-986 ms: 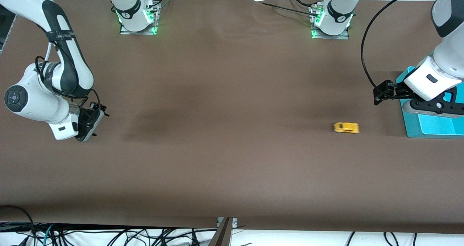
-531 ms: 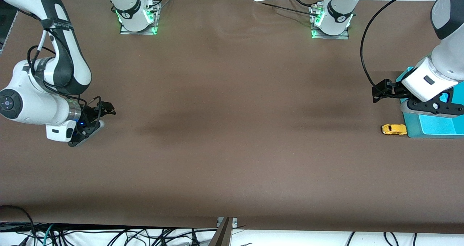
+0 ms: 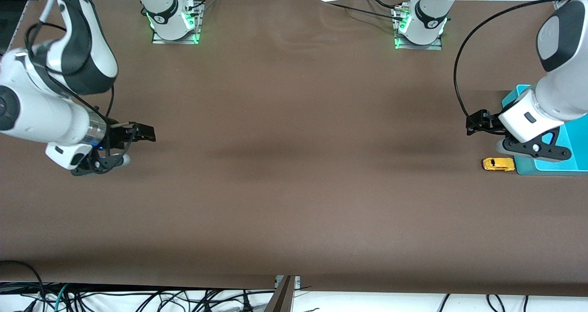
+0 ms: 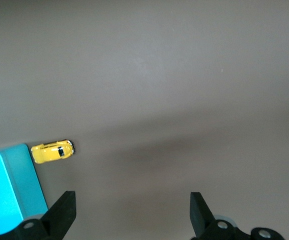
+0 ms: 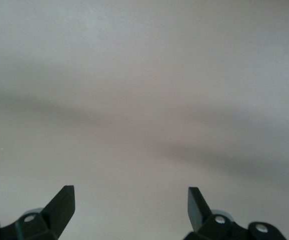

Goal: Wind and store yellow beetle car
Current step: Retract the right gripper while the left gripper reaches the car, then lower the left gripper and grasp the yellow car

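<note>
The car (image 3: pixel 498 164) sits on the brown worktop (image 3: pixel 294 188) at the left arm's end, with one end touching or just beside the wall of a teal bin (image 3: pixel 551 165). In the left wrist view the car (image 4: pixel 52 151) lies on its wheels against the edge of the bin (image 4: pixel 7 185).

The left end effector (image 3: pixel 473 124) hangs over the worktop beside the bin, with the car near it and nearer to the front camera; its fingers (image 4: pixel 64 212) are spread wide and hold nothing.

The right end effector (image 3: pixel 144 133) hovers over bare worktop at the right arm's end, well apart from the car. Its fingers (image 5: pixel 64 202) are also spread wide with nothing between them.
</note>
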Available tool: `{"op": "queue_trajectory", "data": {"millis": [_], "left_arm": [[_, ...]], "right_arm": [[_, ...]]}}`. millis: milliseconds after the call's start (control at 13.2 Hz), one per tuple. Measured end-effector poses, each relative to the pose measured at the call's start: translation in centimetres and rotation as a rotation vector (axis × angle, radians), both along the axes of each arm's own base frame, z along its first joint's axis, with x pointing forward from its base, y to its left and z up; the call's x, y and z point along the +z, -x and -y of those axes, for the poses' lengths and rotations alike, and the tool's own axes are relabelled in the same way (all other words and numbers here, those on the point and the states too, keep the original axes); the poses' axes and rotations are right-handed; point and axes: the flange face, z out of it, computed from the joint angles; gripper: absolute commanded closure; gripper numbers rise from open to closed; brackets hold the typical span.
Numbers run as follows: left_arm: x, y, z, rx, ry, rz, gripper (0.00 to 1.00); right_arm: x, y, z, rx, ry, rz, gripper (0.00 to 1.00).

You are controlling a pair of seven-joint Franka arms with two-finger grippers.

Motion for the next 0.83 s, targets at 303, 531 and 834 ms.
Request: {"op": "queue_trajectory", "data": {"millis": [303, 531, 834], "left_arm": [[-5.0, -1.1, -9.0, -0.271, 0.058, -0.078, 0.00], [-9.2, -1.8, -14.8, -0.469, 0.079, -0.083, 0.00], [-16.1, -2.0, -19.3, -0.719, 0.061, -0.087, 0.00]], "right_arm": [[5.0, 0.8, 2.9, -0.044, 0.021, 0.015, 0.00], [9.0, 2.1, 7.7, -0.125, 0.053, 0.060, 0.00], [11.5, 3.4, 10.8, -0.162, 0.130, 0.094, 0.00]]}}
